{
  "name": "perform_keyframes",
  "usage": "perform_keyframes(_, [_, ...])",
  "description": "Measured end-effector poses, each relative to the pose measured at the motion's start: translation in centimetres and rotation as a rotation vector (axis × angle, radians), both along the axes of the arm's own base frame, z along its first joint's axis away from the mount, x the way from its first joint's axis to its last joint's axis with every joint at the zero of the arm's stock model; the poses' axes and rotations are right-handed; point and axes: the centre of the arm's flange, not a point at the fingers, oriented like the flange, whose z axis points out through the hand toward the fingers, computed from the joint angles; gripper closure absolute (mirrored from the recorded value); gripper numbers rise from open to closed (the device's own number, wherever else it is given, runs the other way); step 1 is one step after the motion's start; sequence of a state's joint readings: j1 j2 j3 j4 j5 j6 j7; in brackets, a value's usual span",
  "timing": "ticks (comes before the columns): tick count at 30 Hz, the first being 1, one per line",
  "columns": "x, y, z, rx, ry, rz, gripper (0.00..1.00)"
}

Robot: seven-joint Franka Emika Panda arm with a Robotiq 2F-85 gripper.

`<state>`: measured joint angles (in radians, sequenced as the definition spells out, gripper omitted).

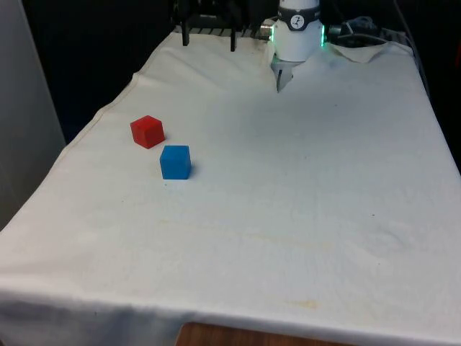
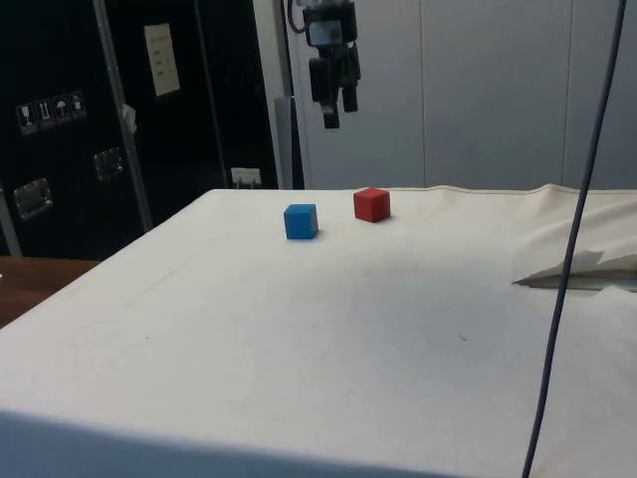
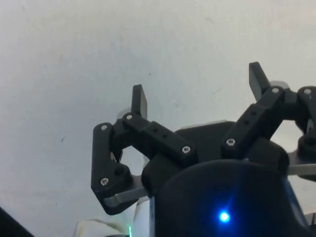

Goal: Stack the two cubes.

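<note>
On the white cloth (image 1: 302,216) lie two cubes, one blue and one red, and no more. Nearest the front camera is the blue cube (image 1: 175,161), towards the front view's left; just beyond it, further to that left, sits the red cube (image 1: 147,131). They are close together with a narrow strip of cloth showing between them, both flat on the table and neither on top of the other. The side view gives the same count: the blue cube (image 2: 301,221) and the red cube (image 2: 371,204) stand side by side with a clear gap.

Farthest off is the one gripper (image 1: 208,40), hanging above the far edge of the cloth, well apart from both cubes. From the side it hangs high in the air (image 2: 339,107), a height the front view does not make plain. The wrist view adds what the other two leave unclear: the two fingers (image 3: 139,100) are spread wide with only bare cloth between them, and they hold nothing. Neither cube lies under the gripper (image 3: 197,91) there.
</note>
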<state>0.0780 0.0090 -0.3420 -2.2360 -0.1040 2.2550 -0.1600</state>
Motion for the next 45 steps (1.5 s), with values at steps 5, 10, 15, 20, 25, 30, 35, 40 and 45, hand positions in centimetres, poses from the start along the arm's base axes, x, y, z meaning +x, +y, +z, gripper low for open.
perform_keyframes(5, [-0.1,-1.4,-0.7,-0.006,-0.005,-0.003,0.0])
perform_keyframes(10, [-0.4,-3.4,-1.4,-0.008,-0.006,-0.006,0.0])
perform_keyframes(15, [-0.5,-4.3,-1.9,-0.005,-0.006,-0.008,0.0])
perform_keyframes(20, [-0.7,-6.2,-3.2,-0.001,-0.01,-0.02,0.0])
perform_keyframes(25, [-0.7,-7.2,-4.3,0.003,-0.021,-0.029,0.0])
perform_keyframes(30, [-0.6,-7.8,-5.3,0.002,-0.032,-0.043,0.0])
perform_keyframes(35, [-0.6,-8.6,-6.7,-0.002,-0.038,-0.073,0.0])
perform_keyframes(40, [-0.7,-9.3,-7.8,-0.01,-0.045,-0.096,0.0])
perform_keyframes(45, [-0.8,-9.9,-8.5,-0.014,-0.048,-0.115,0.0])
